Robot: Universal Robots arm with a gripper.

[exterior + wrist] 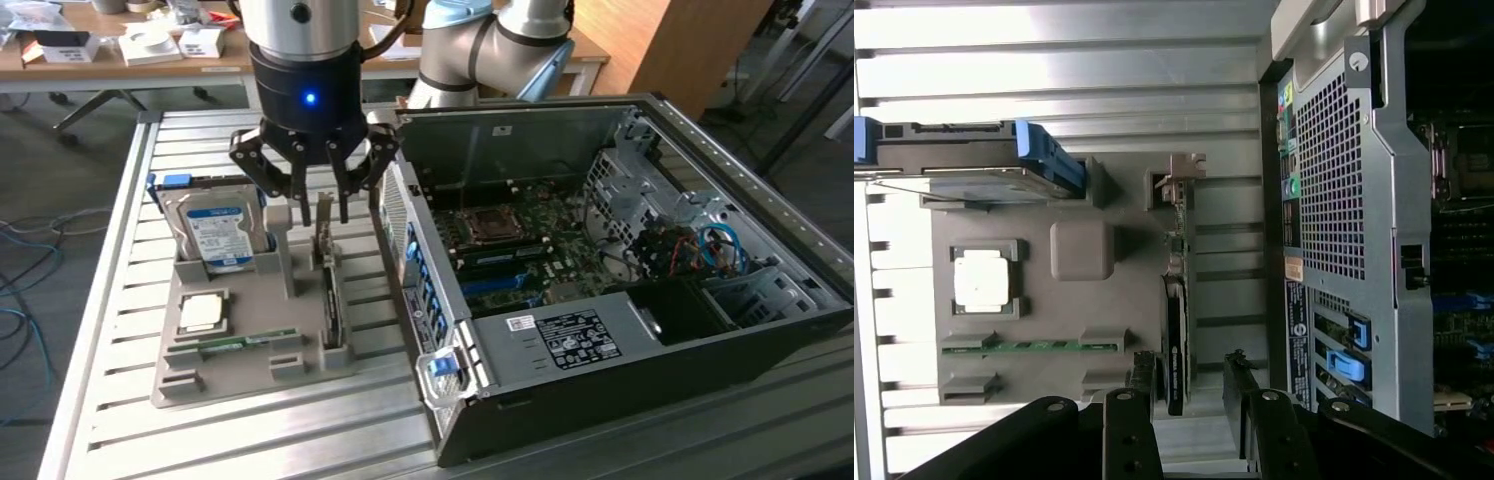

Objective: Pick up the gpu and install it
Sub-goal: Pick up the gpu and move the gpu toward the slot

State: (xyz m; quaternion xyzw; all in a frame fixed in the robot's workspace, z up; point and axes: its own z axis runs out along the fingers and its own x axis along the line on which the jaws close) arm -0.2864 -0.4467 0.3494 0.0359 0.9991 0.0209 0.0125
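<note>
- Exterior view: the arm [304, 60] hangs straight down over the grey parts tray [240, 375], which sits on the slatted metal counter [120, 440]. A blue light glows on the arm's wrist.
- The jaws are partly open, poised right above the gpu [324, 268], one tip to each side of the card's upper edge. Whether they touch it, I can't tell.
- The gpu stands on edge in a narrow slot of the tray, on the side nearest the computer case [627, 330], at the exterior view's right.
- On to the tray's other pockets. The hard drive [216, 228], blue-white label facing out, stands propped at the far corner on the exterior view's left.
- The cpu [200, 313] lies flat in its square pocket, and the ram stick [247, 343] stands on edge in a slot just in front of it.
- The case lies on its side with the panel off, so the motherboard [514, 240] and cables sit in the open.
- Wrist view: looking down the arm, the two dark jaws stand apart. One end of the gpu [1176, 300] runs into the gap between them, and its silver bracket is at the end away from them.
- In the same tray [1054, 310], the hard drive [964, 165], cpu [982, 280] and ram stick [1034, 346] each sit in their own pocket.
- The case's perforated rear panel [1334, 200] is just beside the gpu's slot, with bare counter [1054, 80] beyond the tray.
</note>
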